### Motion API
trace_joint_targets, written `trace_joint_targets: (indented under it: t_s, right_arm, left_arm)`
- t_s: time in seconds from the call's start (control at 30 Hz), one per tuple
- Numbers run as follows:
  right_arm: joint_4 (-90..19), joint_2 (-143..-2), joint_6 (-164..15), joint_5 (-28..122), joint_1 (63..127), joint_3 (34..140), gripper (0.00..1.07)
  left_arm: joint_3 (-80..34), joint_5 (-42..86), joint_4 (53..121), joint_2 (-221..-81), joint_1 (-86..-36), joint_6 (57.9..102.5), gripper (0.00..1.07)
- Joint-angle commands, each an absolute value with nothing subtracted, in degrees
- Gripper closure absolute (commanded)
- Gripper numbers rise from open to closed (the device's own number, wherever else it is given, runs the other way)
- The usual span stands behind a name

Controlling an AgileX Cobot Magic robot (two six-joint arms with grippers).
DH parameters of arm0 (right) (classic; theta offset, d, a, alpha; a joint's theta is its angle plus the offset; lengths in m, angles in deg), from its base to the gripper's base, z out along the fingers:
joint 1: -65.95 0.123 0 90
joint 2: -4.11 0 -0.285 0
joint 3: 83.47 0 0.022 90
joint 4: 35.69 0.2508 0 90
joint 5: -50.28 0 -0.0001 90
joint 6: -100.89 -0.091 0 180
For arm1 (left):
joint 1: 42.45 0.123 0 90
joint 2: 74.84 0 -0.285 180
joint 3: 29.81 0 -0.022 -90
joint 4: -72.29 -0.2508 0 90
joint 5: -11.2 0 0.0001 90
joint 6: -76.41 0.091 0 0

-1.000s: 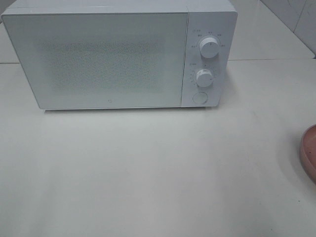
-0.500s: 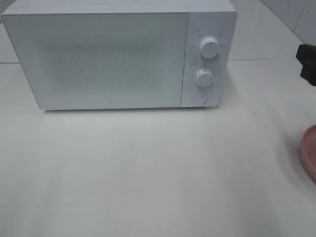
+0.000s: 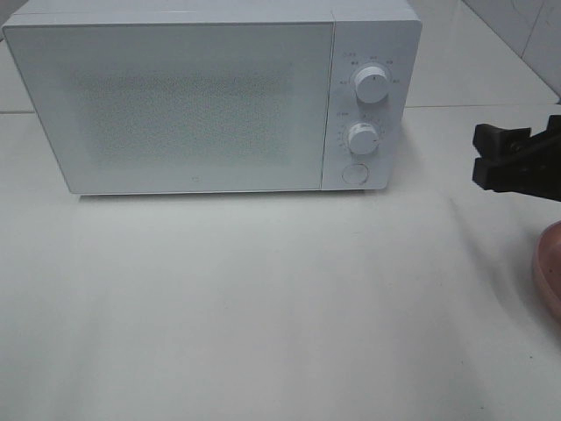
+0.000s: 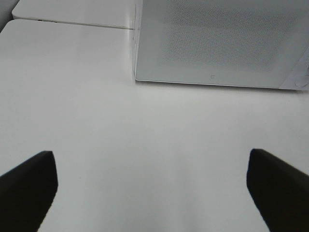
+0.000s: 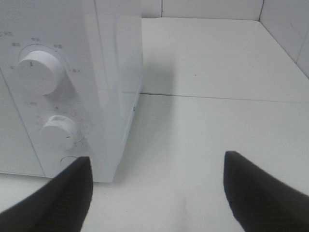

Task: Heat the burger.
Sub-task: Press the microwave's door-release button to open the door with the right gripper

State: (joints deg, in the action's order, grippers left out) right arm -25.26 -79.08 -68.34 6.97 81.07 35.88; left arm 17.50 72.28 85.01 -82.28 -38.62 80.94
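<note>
The burger is out of view in every frame. A white microwave (image 3: 175,105) stands at the back of the table with its door shut; it also shows in the left wrist view (image 4: 217,43) and the right wrist view (image 5: 58,87). My right gripper (image 3: 485,155) reaches in from the right edge, open and empty, level with the lower dial (image 3: 362,138) and well to its right. In its wrist view the right gripper (image 5: 159,193) faces the microwave's right front corner. My left gripper (image 4: 152,193) is open over bare table in front of the door.
A pink plate (image 3: 548,263) pokes in at the right edge, just below my right gripper. The control panel carries an upper dial (image 3: 372,85) and a round button (image 3: 353,173). White tiled wall borders the table at the back right.
My right gripper has come into the exterior view from the right edge and moved left toward the microwave's control panel. The microwave and the plate have not moved.
</note>
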Motion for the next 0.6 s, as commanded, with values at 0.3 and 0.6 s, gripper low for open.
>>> trace_joint_targets:
  t_s: [0.3,0.6]
  right_arm:
    - [-6.35,-84.69,-58.37,-3.69,95.91,35.99,0.36]
    - [9.98,-91.40,-54.87,-15.83,109.21,36.11,0.36]
  left_arm:
    - [17.73,72.39,85.07,-81.25,-38.39,81.05,0.07]
    - [17.73,72.39,85.07,-81.25,-38.39,81.05,0.07]
